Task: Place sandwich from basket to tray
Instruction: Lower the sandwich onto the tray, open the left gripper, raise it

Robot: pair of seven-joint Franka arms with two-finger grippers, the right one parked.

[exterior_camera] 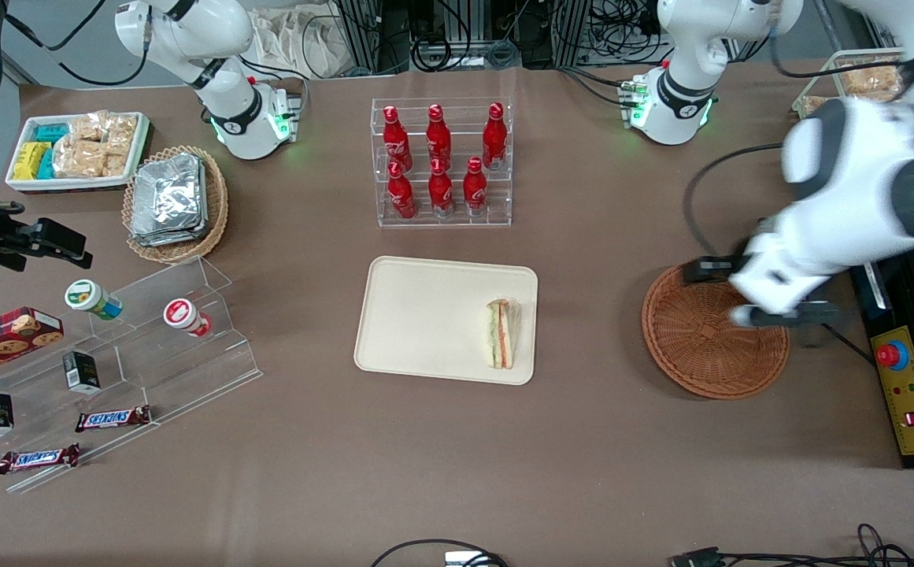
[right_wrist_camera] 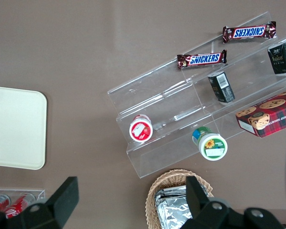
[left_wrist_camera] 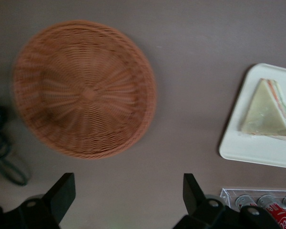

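On the desk (exterior_camera: 582,441), seen from the front, the sandwich (exterior_camera: 501,334) lies inside the tray (exterior_camera: 425,315), at the edge nearest the basket (exterior_camera: 701,346). The tool (exterior_camera: 779,315) hangs above the basket's rim toward the working arm's end.

From the left wrist, the tool (left_wrist_camera: 128,193) is released, fingers (left_wrist_camera: 62,191) wide apart above bare desk (left_wrist_camera: 181,47) beside the basket (left_wrist_camera: 86,88); the sandwich (left_wrist_camera: 269,109) rests on the tray (left_wrist_camera: 257,152).

front: high, looks down on table | left wrist: downward | shared: basket (exterior_camera: 715,339), tray (exterior_camera: 417,315)
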